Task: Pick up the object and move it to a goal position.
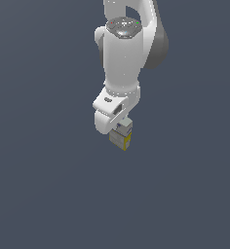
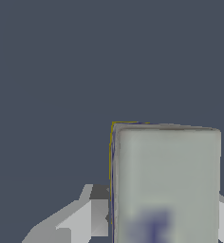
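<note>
Exterior view: white gripper clamps small grey-topped, yellow-tan rectangular box; wrist view shows box top's blurred blue mark between the fingers.

All around there is only a flat, dark blue-grey ground. It has the same plain color from edge to edge in the exterior view. It has no lines, no marks and no pattern on it. In the wrist view the same dark blue-grey ground fills the open part of the picture, and it looks smooth and even there too. Nothing else lies on it that can be seen. It is hard to tell where the floor stops and the back begins, because the color does not change.
</note>
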`<action>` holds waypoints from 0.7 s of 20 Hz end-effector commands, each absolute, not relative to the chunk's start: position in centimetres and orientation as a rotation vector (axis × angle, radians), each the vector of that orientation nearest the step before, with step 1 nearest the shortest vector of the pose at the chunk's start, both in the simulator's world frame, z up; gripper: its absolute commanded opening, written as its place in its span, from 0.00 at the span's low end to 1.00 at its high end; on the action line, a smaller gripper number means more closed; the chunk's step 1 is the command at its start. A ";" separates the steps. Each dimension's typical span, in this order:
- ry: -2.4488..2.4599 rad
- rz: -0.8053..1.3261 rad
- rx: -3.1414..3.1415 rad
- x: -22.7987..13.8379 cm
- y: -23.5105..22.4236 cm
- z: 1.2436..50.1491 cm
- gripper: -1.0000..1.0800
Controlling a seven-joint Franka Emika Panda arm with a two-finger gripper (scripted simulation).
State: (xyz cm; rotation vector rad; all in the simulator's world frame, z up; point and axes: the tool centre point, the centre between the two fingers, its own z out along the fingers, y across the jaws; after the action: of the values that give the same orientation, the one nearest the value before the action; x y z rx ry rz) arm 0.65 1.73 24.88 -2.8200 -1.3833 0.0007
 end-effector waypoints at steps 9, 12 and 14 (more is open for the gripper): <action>-1.384 0.000 -2.820 1.1 1.0 34.3 0.00; -1.384 0.000 -2.820 1.2 0.8 35.8 0.00; -1.383 0.000 -2.821 1.3 0.8 36.6 0.00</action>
State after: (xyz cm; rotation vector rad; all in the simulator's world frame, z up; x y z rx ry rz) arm 1.24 0.83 35.97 -2.8208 -1.3834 -0.0018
